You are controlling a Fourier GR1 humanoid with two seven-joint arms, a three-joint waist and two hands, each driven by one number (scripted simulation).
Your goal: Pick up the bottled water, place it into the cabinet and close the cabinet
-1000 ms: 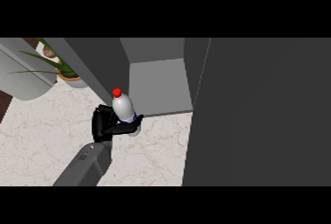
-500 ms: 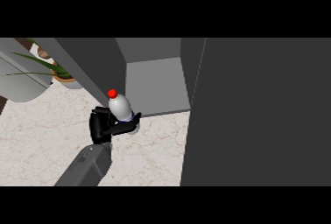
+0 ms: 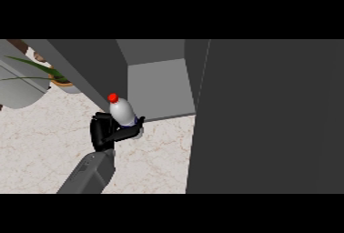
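The water bottle [image 3: 121,112] is white with a red cap and a dark label. It stands nearly upright in my left hand [image 3: 105,132], whose fingers curl round its lower half and leave its base showing. Hand and bottle hover over the marble counter [image 3: 40,136], just in front of the lower left corner of the open grey cabinet [image 3: 161,86]. The cabinet's inner shelf shows nothing on it. My right hand does not show anywhere.
A large dark cabinet door [image 3: 269,118] stands open and fills the view's right half, hiding everything behind it. The cabinet's dark side wall [image 3: 87,63] rises just left of the bottle. A potted plant [image 3: 57,79] and a grey rounded object [image 3: 20,88] sit far left.
My left hand and the bottle have shifted slightly left. The whole view has drifted a little, with the plant lower in the picture.
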